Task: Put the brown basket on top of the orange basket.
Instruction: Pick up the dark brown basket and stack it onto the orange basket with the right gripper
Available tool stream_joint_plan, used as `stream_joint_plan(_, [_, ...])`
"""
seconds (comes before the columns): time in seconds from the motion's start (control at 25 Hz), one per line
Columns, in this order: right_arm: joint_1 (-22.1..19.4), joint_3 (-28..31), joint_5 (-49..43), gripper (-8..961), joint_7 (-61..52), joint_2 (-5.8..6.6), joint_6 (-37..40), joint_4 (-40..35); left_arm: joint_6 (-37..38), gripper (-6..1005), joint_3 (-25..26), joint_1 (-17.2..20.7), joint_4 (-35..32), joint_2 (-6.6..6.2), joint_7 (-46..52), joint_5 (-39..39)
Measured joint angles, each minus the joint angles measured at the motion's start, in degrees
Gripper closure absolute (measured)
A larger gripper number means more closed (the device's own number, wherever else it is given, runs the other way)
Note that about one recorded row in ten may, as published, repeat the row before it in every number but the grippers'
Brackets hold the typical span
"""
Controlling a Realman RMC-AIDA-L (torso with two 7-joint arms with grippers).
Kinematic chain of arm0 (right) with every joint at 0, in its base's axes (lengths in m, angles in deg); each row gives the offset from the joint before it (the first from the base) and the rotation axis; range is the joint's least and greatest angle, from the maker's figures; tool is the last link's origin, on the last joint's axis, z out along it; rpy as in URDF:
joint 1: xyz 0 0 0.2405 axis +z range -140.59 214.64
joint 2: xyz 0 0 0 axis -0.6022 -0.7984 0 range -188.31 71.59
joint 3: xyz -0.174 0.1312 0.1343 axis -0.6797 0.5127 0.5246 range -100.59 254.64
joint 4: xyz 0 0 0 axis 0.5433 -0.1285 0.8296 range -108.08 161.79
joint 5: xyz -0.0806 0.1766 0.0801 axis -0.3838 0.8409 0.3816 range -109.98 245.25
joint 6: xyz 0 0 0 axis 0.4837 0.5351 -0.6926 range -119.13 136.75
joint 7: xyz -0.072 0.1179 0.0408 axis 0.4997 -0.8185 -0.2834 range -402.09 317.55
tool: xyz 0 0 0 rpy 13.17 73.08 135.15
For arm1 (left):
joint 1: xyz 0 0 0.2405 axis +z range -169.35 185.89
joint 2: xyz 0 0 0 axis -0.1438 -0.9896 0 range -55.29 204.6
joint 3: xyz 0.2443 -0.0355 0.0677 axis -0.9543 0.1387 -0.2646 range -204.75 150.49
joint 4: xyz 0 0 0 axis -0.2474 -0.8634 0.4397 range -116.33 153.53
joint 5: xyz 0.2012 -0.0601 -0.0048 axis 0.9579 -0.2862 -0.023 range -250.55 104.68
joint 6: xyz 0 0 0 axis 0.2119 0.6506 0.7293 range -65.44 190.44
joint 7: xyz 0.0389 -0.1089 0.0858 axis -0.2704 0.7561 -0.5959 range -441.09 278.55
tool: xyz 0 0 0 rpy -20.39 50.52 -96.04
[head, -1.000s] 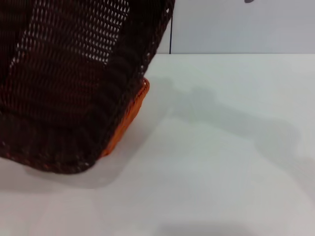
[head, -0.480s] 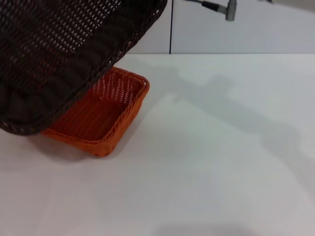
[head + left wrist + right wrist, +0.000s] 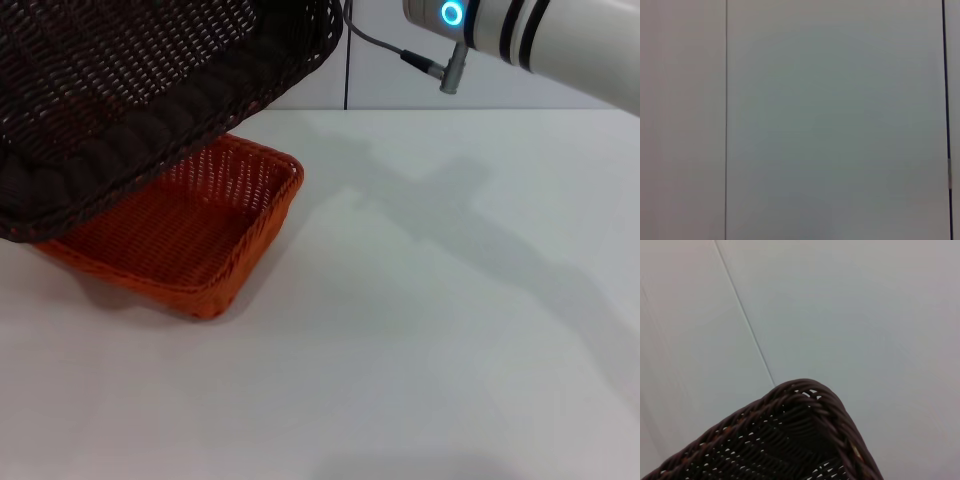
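Head view: the very dark brown rectangular woven basket point(image 3: 150, 90) hangs tilted in the air at the upper left, close to the camera, with its braided rim low on the left and its openwork side filling that corner. Below it, the bright orange rectangular woven basket point(image 3: 190, 235) stands on the white surface point(image 3: 450, 330), and its far-left part is hidden behind the dark one. The two baskets overlap in the picture, but whether they touch cannot be told. At the upper right, a white arm segment point(image 3: 545, 35) with black bands and a glowing blue ring reaches in toward the dark basket, with a grey cable and plug point(image 3: 450, 72) hanging beneath it. Its shadow falls across the surface. No end effector shows in this view, and no brand or writing can be read.

Left wrist view: only a pale grey wall panel point(image 3: 840, 120) with thin vertical seams is seen. The left end effector does not appear.

Right wrist view: one braided corner of the dark basket point(image 3: 805, 440) fills the lower part of the picture, close to the camera, against pale panels with a thin seam. The right end effector's own fingers are out of sight, so whether they are apart or clamped on the rim cannot be told.
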Motion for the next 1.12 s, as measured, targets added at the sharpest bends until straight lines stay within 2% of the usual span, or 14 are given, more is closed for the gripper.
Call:
stream_joint_plan(0.04, [0.0, 0.3, 4.4, 775, 2.5, 0.09, 1.0, 1.3, 0.0, 258, 0.0, 0.0, 0.0, 0.00, -0.1, 0.0])
stream_joint_plan(0.12, [0.0, 0.4, 7.1, 775, 4.2, 0.14, 1.6, 2.0, -0.1, 258, -0.1, 0.0, 0.0, 0.00, -0.1, 0.1])
stream_joint_plan(0.16, [0.0, 0.5, 12.6, 775, 7.7, 0.14, 2.4, 3.7, -0.1, 258, -0.1, 0.1, 0.0, 0.00, -0.2, 0.1])
stream_joint_plan(0.24, [0.0, 0.6, 15.4, 775, 9.5, 0.13, 2.8, 4.6, -0.2, 258, -0.1, 0.1, -0.1, 0.00, -0.2, 0.1])
stream_joint_plan(0.28, [0.3, 1.2, 22.4, 775, 14.5, 0.12, 4.7, 7.3, -0.2, 258, -0.1, 0.1, -0.1, -0.04, -0.2, 0.1])
stream_joint_plan(0.32, [0.3, 1.2, 22.4, 775, 14.5, 0.12, 4.7, 7.3, -0.2, 258, -0.1, 0.1, -0.1, -0.04, -0.2, 0.1])
stream_joint_plan(0.36, [0.6, 1.7, 28.7, 775, 19.0, 0.11, 6.7, 10.2, -0.3, 258, -0.1, 0.1, -0.2, -0.07, -0.2, 0.1])
stream_joint_plan(0.4, [0.6, 1.7, 28.7, 775, 19.0, 0.11, 6.7, 10.2, -0.3, 259, -0.1, 0.1, -0.2, -0.07, -0.2, 0.1])
stream_joint_plan(0.44, [0.9, 1.9, 34.0, 775, 22.8, 0.09, 7.8, 12.9, -0.3, 259, -0.1, 0.1, -0.3, -0.10, -0.2, 0.1])
stream_joint_plan(0.72, [1.8, 2.1, 44.8, 774, 29.4, 0.00, 11.5, 20.3, -0.5, 259, -0.1, 0.0, -1.2, -0.09, -0.2, 0.1])
stream_joint_plan(0.76, [2.2, 2.1, 49.5, 774, 32.6, -0.11, 12.6, 22.8, -0.5, 259, 0.0, 0.0, -1.3, -0.09, -0.2, 0.1])
stream_joint_plan(0.88, [2.9, 1.9, 54.9, 775, 35.9, -0.17, 14.3, 26.0, -0.4, 259, 0.2, 0.0, -1.3, -0.09, -0.3, 0.0])
stream_joint_plan(0.96, [4.7, 1.4, 62.2, 775, 39.8, -0.17, 17.8, 32.0, -0.2, 259, 0.3, 0.1, -1.2, -0.09, -0.3, -0.1])
stream_joint_plan(1.12, [5.9, 1.4, 64.0, 775, 40.8, -0.16, 19.1, 35.3, -0.1, 259, 0.3, 0.1, -1.2, -0.09, -0.3, -0.2])
